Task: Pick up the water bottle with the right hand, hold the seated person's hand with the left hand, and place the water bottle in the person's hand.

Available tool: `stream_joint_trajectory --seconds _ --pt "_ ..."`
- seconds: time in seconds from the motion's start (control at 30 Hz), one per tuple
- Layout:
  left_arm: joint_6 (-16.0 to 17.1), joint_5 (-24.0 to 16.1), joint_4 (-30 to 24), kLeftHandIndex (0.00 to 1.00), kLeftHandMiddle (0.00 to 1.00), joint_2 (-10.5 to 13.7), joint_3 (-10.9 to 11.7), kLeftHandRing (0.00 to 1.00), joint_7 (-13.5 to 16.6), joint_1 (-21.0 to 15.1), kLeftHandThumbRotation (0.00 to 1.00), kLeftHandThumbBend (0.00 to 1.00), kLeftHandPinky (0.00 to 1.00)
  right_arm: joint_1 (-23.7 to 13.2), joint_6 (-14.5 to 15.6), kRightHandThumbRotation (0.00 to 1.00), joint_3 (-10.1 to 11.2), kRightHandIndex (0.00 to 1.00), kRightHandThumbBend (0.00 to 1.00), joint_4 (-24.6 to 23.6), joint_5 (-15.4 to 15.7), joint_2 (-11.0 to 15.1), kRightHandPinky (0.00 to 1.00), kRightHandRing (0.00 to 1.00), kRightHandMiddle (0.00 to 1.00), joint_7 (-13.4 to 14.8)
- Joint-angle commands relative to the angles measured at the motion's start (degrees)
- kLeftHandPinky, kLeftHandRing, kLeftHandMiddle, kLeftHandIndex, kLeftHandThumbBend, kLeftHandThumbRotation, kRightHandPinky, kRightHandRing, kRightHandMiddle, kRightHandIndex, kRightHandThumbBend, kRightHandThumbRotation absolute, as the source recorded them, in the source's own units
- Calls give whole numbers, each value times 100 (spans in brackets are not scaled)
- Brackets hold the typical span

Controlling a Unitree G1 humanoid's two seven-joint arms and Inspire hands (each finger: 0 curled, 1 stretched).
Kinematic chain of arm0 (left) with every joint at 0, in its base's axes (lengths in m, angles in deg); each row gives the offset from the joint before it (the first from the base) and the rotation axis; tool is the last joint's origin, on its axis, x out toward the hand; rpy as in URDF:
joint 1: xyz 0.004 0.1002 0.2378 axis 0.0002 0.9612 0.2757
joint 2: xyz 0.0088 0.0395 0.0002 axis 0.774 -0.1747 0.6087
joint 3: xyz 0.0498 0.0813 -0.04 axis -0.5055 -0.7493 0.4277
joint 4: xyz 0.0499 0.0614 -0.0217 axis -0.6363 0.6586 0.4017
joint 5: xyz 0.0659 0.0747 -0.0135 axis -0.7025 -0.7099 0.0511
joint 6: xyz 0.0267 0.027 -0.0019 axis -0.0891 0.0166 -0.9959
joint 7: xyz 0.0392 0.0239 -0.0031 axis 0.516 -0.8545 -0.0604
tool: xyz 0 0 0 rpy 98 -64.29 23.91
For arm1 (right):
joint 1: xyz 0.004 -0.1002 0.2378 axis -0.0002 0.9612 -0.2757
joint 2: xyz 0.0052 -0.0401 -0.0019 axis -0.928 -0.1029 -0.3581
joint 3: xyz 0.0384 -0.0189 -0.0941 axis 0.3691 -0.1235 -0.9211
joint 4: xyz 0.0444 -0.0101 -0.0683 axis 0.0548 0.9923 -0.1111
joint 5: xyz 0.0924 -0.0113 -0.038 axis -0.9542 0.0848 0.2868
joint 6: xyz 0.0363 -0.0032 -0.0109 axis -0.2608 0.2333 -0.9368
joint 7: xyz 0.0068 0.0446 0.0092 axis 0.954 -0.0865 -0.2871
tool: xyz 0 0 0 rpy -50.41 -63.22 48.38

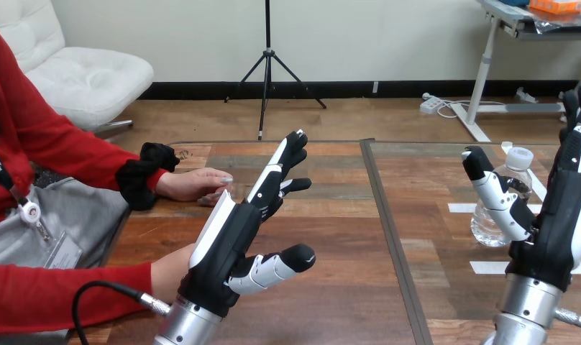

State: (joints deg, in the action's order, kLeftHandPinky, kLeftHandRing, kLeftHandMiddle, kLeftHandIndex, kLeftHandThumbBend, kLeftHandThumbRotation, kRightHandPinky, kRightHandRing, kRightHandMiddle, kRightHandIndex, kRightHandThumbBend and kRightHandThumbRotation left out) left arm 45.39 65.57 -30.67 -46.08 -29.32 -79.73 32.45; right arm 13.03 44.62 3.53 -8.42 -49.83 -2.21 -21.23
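Note:
A clear water bottle (505, 198) with a white cap stands upright on the table at the right. My right hand (557, 215) is open beside it, the palm facing the bottle, the thumb in front of it and the fingers straight up past its far side; nothing is gripped. My left hand (234, 233) is open in mid-table, fingers straight and pointing up and away. The person's hand at the upper left (195, 185) rests loosely curled on the table to the left of those fingers, apart from them. The person's other hand (171, 269) lies low behind my left wrist, mostly hidden.
The wooden table (345, 237) has a dark seam (388, 223) running front to back down its middle. White tape marks (489, 267) lie on the table around the bottle. The person sits at the left edge.

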Motion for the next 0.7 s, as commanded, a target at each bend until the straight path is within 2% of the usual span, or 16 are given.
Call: stream_joint_trajectory --seconds 0.0,0.37,0.67 --pt "108 107 -59 100 100 45 73 97 -15 -208 89 100 85 -578 65 60 -14 99 100 347 123 192 100 100 97 187" --pt "121 248 -55 100 100 81 67 97 -134 -215 88 100 85 -890 262 57 -38 99 100 1064 -44 304 100 100 97 272" --pt "72 398 -104 100 100 81 66 98 -249 -189 86 100 85 -1166 306 55 -35 99 100 1689 -350 378 100 100 97 86"
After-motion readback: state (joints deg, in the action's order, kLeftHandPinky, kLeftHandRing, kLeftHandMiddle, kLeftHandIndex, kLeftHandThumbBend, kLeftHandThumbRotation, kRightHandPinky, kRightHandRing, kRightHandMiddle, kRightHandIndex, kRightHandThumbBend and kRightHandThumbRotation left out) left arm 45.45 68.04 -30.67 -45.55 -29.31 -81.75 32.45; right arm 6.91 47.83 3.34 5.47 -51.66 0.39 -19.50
